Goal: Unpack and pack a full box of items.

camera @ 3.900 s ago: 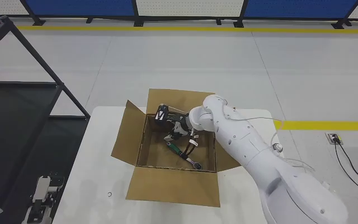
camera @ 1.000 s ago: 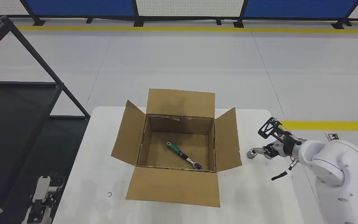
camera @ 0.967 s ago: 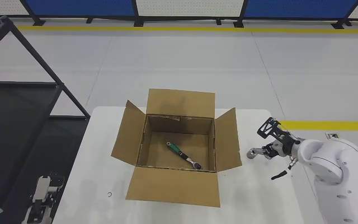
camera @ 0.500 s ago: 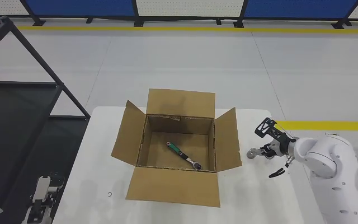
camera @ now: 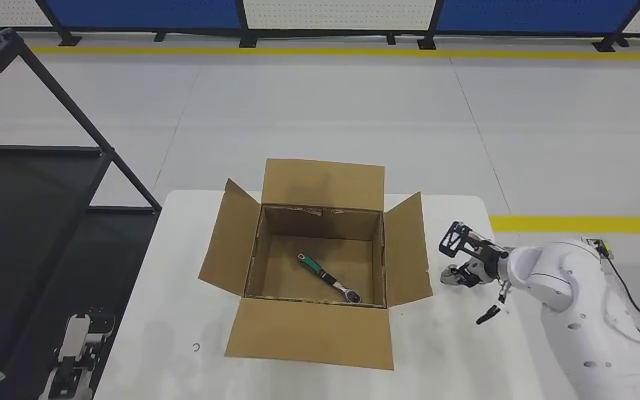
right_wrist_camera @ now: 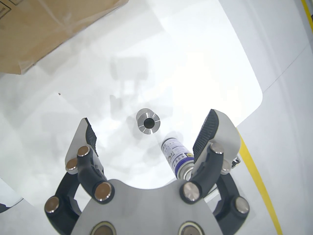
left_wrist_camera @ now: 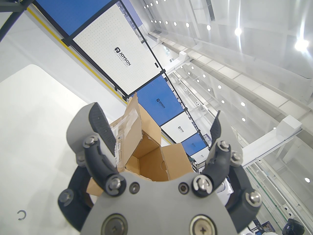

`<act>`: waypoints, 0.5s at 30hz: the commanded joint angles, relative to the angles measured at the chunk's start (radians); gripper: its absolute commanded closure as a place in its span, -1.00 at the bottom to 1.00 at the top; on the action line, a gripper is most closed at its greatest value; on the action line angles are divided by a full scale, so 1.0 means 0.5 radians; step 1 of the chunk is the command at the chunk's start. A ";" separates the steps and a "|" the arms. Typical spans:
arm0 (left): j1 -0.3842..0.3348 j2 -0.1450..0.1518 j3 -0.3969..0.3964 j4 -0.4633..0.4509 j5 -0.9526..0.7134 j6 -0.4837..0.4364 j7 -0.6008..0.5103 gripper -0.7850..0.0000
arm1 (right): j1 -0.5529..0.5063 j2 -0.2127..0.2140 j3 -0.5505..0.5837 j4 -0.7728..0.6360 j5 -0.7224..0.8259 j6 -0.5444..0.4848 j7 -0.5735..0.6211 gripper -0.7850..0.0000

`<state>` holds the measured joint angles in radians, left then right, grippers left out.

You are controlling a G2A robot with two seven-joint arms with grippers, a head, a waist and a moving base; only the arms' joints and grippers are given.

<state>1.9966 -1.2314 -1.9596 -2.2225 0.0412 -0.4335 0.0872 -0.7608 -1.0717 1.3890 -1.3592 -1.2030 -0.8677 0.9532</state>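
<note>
1. On the tabletop (camera: pixel 180 300) right of the box (camera: pixel 322 185): right hand (right_wrist_camera: pixel 150 124) spread above an upright socket (right_wrist_camera: pixel 148 123).
2. Inside the box: wrench (camera: pixel 327 277), lying diagonally, left of that hand, probably nearer it than the spread left hand (left_wrist_camera: pixel 156 121).

White table (camera: pixel 170 330), open cardboard box (camera: pixel 310 338) at centre.
Right of the box: metal socket (right_wrist_camera: pixel 147 123) standing on end, apart from the box flap, small can (right_wrist_camera: pixel 176 156) just beside it. Near left: tiny C-shaped ring (camera: pixel 196 347), well apart from the box.
</note>
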 commanded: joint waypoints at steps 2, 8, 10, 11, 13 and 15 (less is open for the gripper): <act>0.000 0.000 0.000 0.000 0.000 0.000 0.000 -1.00 | 0.114 0.009 -0.130 0.155 -0.032 -0.017 -0.018 -1.00; 0.000 0.000 0.000 0.000 0.000 0.000 0.000 -1.00 | 0.286 0.014 -0.318 0.380 -0.035 -0.023 -0.025 -1.00; 0.000 0.000 0.000 0.000 0.000 0.000 0.000 -1.00 | 0.323 0.016 -0.353 0.435 -0.026 -0.033 -0.034 -1.00; 0.000 0.000 0.000 0.000 0.000 0.000 0.000 -1.00 | 0.339 0.018 -0.367 0.457 -0.025 -0.039 -0.041 -1.00; 0.000 0.000 0.000 0.000 0.000 0.000 0.000 -1.00 | 0.361 0.022 -0.388 0.490 -0.017 -0.051 -0.052 -1.00; 0.000 0.000 0.000 0.000 0.000 0.000 0.000 -1.00 | 0.373 0.028 -0.403 0.513 -0.016 -0.063 -0.065 -1.00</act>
<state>1.9966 -1.2314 -1.9596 -2.2225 0.0412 -0.4335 0.0872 -0.5770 -1.0591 1.1907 -1.1083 -1.2114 -0.8964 0.9237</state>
